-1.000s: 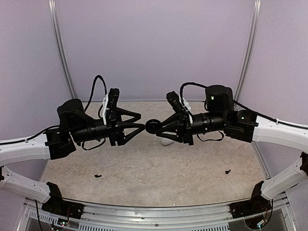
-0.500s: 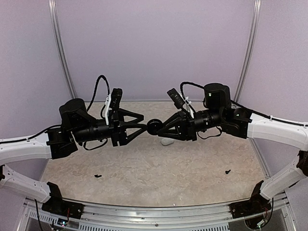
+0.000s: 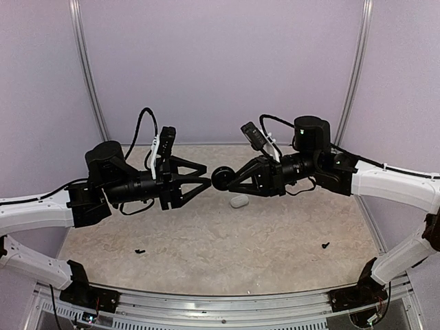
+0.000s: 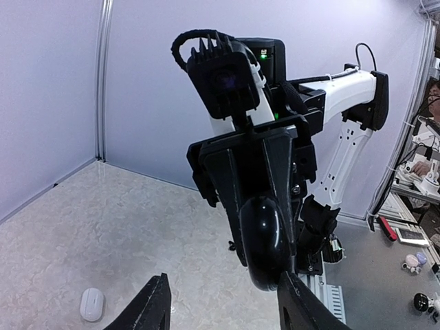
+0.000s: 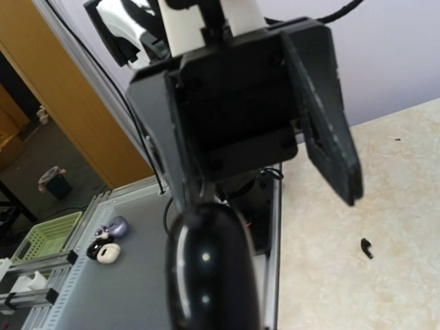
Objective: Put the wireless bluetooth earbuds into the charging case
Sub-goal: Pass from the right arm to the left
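Observation:
A small white oval thing lies on the table under the two grippers; it also shows in the left wrist view (image 4: 91,304). No white earbuds are in view. My right gripper (image 3: 221,179) is shut on the glossy black round charging case and holds it in the air, pointing left. My left gripper (image 3: 205,174) is open and empty, facing the case. In the left wrist view the case (image 4: 265,240) hangs just past my left gripper (image 4: 227,309), close to its right fingertip (image 4: 292,292).
Two tiny black earbuds lie on the table, one at the near left (image 3: 139,251) and one at the near right (image 3: 326,244). The table's metal front rail (image 3: 220,302) runs along the near edge. Purple walls close in the back and sides.
My right gripper has lifted and swung a little with the black case, uncovering the white thing below it. My left gripper has edged right towards the case.

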Robot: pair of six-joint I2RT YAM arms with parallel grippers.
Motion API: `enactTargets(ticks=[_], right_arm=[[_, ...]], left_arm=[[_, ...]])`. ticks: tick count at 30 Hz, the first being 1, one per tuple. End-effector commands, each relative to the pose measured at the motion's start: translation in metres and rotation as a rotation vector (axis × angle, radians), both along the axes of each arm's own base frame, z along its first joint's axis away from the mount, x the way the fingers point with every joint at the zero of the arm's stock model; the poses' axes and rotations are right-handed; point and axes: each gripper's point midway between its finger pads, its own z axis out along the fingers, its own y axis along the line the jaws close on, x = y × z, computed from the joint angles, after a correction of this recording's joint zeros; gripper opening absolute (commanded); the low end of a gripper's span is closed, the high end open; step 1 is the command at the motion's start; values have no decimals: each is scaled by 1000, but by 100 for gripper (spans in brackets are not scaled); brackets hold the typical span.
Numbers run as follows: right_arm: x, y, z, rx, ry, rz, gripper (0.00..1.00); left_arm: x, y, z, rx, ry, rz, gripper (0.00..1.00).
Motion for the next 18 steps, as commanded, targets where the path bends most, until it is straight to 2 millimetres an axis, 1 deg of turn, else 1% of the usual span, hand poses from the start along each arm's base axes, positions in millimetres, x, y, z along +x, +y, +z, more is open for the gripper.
enactTargets(ticks=[1, 3, 4, 6, 7, 8, 11, 13, 15, 18], right_arm=[[0, 0, 10, 26, -1, 24, 0], [3, 0, 11, 25, -13, 5, 0], [7, 1, 8, 7, -18, -19, 0], [26, 1, 2, -42, -69, -142, 0], [39, -2, -1, -70, -118, -223, 0], [57, -6, -3, -100, -170, -341, 0], [80, -23, 1, -145, -344, -557, 0], [89, -31, 1, -179, -474, -667, 0], [96, -31, -4, -245, -585, -749, 0], [96, -22, -14, -327, -708, -806, 0]], left_arm=[[-3, -4, 15, -25, -6, -10, 54], [-3, -4, 15, -25, -5, -11, 54], [-2, -4, 14, -24, -1, -7, 54], [1, -4, 13, -26, 11, 8, 56], [4, -4, 12, -26, 21, 27, 58], [9, -2, 12, -30, 38, 56, 61], [29, 6, 9, -51, 103, 157, 65], [42, 13, 7, -85, 166, 200, 67], [51, 18, 4, -120, 237, 215, 69], [61, 19, -3, -125, 287, 229, 72]])
